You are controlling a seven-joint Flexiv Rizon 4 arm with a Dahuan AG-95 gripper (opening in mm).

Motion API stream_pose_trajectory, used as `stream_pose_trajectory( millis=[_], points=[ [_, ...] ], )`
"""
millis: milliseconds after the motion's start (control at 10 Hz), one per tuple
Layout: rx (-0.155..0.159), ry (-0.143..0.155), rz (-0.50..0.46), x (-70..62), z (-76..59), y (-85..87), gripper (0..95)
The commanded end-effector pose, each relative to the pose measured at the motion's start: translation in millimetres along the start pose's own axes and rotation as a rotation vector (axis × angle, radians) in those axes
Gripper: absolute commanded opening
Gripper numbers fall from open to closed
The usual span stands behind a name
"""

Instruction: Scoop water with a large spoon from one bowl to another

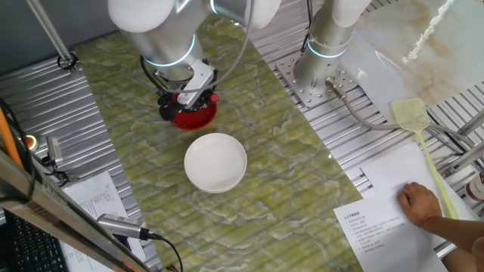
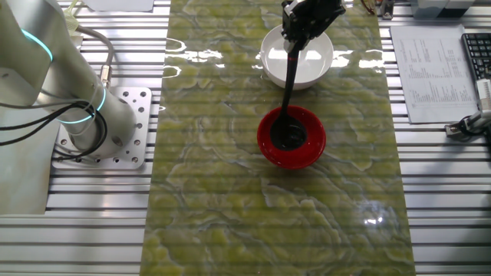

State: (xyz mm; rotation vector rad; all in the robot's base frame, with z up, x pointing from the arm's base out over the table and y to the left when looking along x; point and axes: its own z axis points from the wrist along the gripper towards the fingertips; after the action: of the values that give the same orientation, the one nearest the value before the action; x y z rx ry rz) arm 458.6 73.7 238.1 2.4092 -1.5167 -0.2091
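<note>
My ladle (image 2: pixel 288 115) sits scoop-down inside the small red bowl (image 2: pixel 314 149).

My gripper (image 2: pixel 301 31) is clamped on the upper end of the ladle's thin black handle, fingers closed tight against it, so the handle runs down from my grip at a slight slant and the round black scoop rests within the red bowl's rim. In the other fixed view my wrist hangs right above that bowl (image 1: pixel 198 117) and hides most of it; a bit of red shows by my gripper (image 1: pixel 190 96) there, though I cannot tell whether it is the handle's tip. The wider white bowl (image 1: pixel 215 162) stands just beside the red one on the green marbled mat (image 1: pixel 249 211), apart from it. A person's hand (image 1: pixel 420 204) rests on printed paper (image 1: pixel 393 227) at the table's edge, near a yellow fly swatter (image 1: pixel 412 115).
</note>
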Motion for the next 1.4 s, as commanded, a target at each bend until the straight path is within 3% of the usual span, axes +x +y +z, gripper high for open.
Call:
stream_pose_trajectory(
  millis=[100, 200, 700, 900, 1400],
  points=[
    [-0.045, 0.001, -0.011, -2.2, 0.3, -3.5, 0.0],
    [-0.063, 0.007, -0.016, -2.7, 0.6, -4.2, 0.0],
    [-0.093, -0.002, -0.043, -2.6, 4.5, -6.3, 0.0],
    [-0.125, -0.009, -0.048, -2.0, 7.7, -7.5, 0.0],
    [-0.155, -0.017, -0.063, -1.8, 10.2, -8.4, 0.0]
  ],
)
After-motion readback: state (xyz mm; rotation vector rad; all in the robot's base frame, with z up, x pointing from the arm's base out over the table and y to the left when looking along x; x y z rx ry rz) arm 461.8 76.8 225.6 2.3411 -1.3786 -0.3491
